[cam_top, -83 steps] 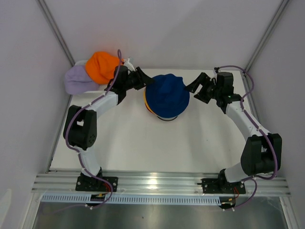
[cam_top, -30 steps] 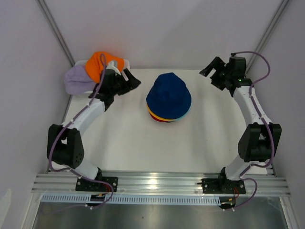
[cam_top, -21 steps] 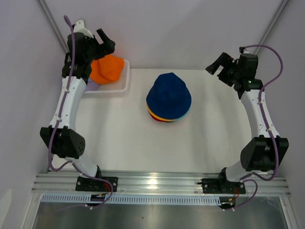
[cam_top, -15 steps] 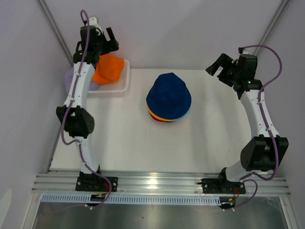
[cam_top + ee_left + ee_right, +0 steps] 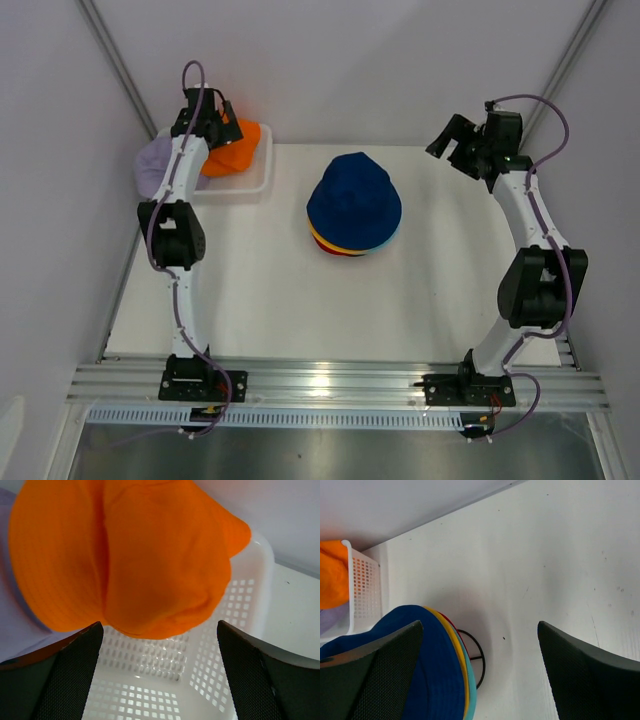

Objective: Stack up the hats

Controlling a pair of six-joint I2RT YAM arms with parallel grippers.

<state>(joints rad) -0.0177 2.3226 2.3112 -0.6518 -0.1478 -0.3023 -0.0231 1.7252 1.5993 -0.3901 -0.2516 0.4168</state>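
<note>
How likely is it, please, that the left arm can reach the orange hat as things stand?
Probably yes: the left gripper hovers open right at the orange hat, which lies uncovered in the basket, with nothing between them.

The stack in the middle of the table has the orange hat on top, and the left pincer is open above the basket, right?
Not quite: the top external view shows the navy blue hat on top of the stack. The orange hat sits in the basket, with the left pincer open above it.
</note>
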